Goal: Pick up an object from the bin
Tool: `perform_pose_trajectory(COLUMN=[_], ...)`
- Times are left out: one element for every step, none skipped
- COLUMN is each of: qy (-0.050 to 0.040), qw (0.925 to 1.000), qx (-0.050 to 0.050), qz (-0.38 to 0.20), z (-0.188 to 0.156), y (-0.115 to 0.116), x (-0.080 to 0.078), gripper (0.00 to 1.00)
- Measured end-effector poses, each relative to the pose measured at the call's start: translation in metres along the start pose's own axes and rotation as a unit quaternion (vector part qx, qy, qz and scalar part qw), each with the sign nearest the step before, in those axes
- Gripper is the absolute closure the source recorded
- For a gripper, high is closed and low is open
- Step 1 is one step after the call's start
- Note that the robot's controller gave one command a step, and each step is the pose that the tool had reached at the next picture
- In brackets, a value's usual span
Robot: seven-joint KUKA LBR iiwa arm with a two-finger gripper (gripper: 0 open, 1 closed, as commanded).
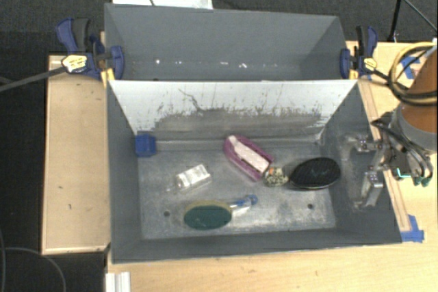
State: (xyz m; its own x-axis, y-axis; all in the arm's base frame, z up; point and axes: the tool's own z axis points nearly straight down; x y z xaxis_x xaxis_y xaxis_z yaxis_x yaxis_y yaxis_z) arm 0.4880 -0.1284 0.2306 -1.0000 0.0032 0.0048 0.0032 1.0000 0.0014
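Your gripper sits over grey metal bin's right slope, near flat black oval object, likely pre-approach; opening unreadable.

The robot arm runs off the right edge past its wrist. Its gripper blurs into the grey right wall of the bin. A tiny mottled thing, between the purple box and the black oval object, is too small to identify. The pale, clear-wrapped item left of them is too blurred to name.
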Motion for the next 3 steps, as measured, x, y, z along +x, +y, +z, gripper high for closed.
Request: perform_pose_trajectory(qy=[-0.0009, -0.0039, -0.0043], qw=[0.9822, 0.9780, 0.9775], qx=[0.000, 0.001, 0.002], qz=[-0.188, -0.208, -0.211], z=[0.122, 0.161, 0.160], y=[0.015, -0.001, 0.000], x=[-0.060, -0.057, -0.057], gripper=[0.00, 0.00, 1.00])
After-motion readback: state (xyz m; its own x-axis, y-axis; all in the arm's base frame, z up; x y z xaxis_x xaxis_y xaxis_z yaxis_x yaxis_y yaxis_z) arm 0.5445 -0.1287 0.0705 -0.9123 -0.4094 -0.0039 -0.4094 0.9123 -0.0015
